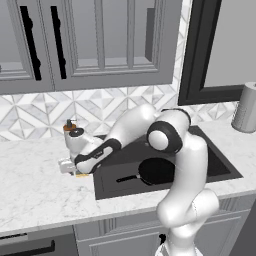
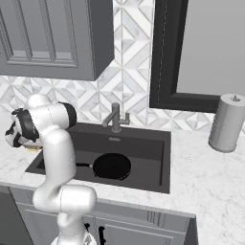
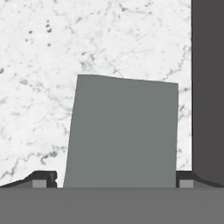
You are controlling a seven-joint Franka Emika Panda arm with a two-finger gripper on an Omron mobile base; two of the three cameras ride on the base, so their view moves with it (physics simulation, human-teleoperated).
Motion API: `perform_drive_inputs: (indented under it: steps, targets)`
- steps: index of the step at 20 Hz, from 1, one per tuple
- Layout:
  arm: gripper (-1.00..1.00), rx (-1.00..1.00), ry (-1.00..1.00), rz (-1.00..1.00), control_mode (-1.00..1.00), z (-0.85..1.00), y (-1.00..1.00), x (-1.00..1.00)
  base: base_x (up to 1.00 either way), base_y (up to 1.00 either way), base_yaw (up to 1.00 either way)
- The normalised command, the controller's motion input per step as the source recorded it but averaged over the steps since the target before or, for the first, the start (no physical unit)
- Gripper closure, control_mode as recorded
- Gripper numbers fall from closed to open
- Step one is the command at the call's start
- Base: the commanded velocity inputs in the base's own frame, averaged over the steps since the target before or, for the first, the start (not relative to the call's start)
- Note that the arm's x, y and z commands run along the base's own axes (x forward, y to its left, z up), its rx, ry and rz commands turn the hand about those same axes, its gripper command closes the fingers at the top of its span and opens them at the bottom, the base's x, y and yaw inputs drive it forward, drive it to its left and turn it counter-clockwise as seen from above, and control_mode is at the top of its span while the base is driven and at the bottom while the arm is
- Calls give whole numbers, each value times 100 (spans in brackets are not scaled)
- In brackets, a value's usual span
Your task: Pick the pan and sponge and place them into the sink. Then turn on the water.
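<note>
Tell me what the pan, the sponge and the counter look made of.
Pan: matte black, likely coated metal; no shine.
Sponge: flat grey-green scouring face over a yellow foam layer.
Counter: white marble-like stone, grey veining, smooth.

wall: diamond tile backsplash | cabinets: grey | counter: white marble | window: dark frame
</note>
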Motion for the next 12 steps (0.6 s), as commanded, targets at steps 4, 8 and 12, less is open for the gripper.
perform_drive_inputs:
  steps: [4,8,12]
  targets:
    - [-100,0,0,0,-100,-51,0,0,0,0,0]
    - [100,0,0,0,-100,-51,0,0,0,0,0]
    - [100,0,-3,0,-100,-30,0,-3,0,0,0]
